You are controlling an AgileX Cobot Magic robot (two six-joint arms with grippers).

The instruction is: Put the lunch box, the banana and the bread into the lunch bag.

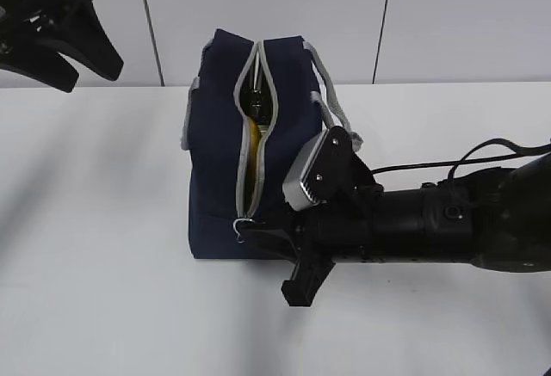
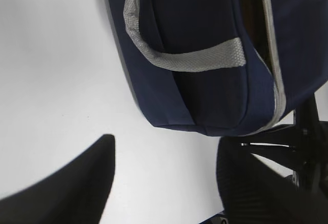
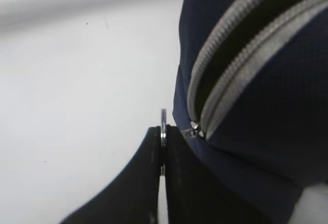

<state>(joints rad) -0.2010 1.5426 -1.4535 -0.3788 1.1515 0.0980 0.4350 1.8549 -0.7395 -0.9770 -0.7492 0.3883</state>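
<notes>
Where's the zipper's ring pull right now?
The ring pull is pinched in the right pincer, at the near bottom end of the lunch bag zipper, centre of the exterior view.

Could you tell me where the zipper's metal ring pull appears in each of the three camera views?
Exterior view: ring pull at the lunch bag's lower front, at the right pincer.
Left wrist view: not visible; only the bag's side and grey strap handle.
Right wrist view: lower centre, clamped between the pincer's fingers.
Shared landmark: the grey zipper.
</notes>
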